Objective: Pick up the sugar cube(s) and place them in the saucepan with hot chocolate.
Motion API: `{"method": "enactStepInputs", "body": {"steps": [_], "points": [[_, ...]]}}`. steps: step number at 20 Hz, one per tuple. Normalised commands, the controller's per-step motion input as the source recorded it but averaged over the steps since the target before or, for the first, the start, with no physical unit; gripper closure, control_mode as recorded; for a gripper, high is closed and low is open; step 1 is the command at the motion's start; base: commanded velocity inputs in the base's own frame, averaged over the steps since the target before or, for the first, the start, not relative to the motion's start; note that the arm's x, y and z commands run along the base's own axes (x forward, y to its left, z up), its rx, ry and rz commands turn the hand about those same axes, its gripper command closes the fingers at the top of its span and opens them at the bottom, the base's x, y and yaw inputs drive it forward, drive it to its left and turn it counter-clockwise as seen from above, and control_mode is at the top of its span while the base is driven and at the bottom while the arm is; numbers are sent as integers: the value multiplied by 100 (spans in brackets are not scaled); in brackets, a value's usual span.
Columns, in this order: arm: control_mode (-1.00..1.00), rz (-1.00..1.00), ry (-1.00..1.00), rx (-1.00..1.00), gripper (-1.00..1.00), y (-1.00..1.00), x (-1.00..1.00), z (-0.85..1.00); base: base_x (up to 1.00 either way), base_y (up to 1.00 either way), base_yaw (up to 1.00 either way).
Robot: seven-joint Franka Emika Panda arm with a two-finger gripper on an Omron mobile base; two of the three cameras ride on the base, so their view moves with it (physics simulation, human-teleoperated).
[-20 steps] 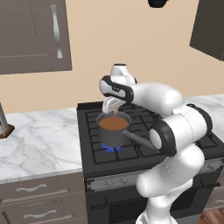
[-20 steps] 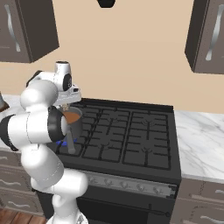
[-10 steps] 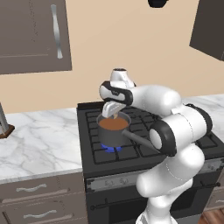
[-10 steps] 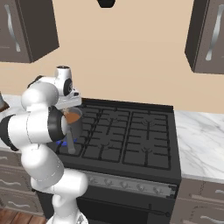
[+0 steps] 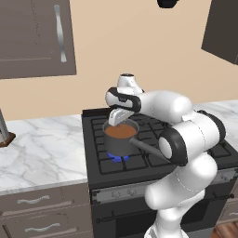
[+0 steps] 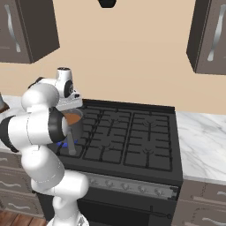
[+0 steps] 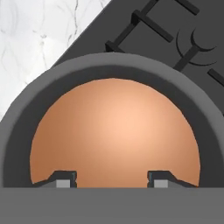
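One saucepan (image 5: 122, 138), handle toward robot.

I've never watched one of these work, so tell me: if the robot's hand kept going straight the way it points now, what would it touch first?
Most likely the brown hot chocolate inside the saucepan: the gripper points straight into it, fingers apart, nothing visible between them.

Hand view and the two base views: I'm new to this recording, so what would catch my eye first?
The saucepan of brown hot chocolate in the hand view, with the gripper directly above the liquid, its fingertips apart with nothing visible between them. In the left base view the saucepan sits on the front left burner of the black stove over a blue flame, the white arm bent over it.
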Motion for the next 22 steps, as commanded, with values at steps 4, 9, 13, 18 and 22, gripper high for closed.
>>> {"method": "enactStepInputs", "body": {"steps": [4, 9, 13, 18, 22], "points": [[-100, 0, 0, 0, -100, 0, 0, 0, 0, 0, 0], [-100, 0, 0, 0, -100, -1, 0, 15, 0, 0, 0], [-100, 0, 0, 0, -100, -18, 0, 45, 0, 0, 0], [-100, 0, 0, 0, -100, -19, -5, 55, 0, 0, 0], [-100, 0, -4, 6, -100, -21, -23, 40, 0, 0, 0]]}}
